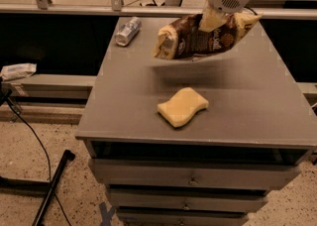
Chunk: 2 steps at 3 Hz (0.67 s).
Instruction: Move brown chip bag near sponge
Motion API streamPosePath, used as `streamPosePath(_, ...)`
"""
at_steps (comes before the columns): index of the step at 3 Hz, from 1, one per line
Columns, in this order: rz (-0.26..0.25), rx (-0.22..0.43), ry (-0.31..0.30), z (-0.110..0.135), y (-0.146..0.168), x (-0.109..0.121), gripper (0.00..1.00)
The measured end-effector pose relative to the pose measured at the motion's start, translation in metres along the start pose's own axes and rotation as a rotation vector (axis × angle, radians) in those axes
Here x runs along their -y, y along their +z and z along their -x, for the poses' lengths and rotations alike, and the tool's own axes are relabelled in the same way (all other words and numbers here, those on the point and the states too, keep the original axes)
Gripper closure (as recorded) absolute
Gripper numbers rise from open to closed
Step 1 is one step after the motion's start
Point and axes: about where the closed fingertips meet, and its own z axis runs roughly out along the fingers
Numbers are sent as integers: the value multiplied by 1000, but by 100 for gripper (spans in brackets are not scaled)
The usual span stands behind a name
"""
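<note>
The brown chip bag (203,37) hangs in the air above the back half of the grey table (124,101), lying roughly level, with its tan ends at left and right. My gripper (213,22) comes down from the white arm at the top right and is shut on the bag's upper middle. The pale-yellow sponge (183,106) lies flat on the table in front of the bag, below it in the view. The bag's shadow falls on the table between bag and sponge.
A silver can (128,30) lies on its side at the table's back left corner. The table has drawers below its front edge. A rail runs behind the table. A cable and a black bar lie on the floor at the left.
</note>
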Motion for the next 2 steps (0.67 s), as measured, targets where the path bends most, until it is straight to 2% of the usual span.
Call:
streamPosePath(1,78,94,33,12,12,-31,84)
streamPosePath(2,129,197,67,20,14,-58,61)
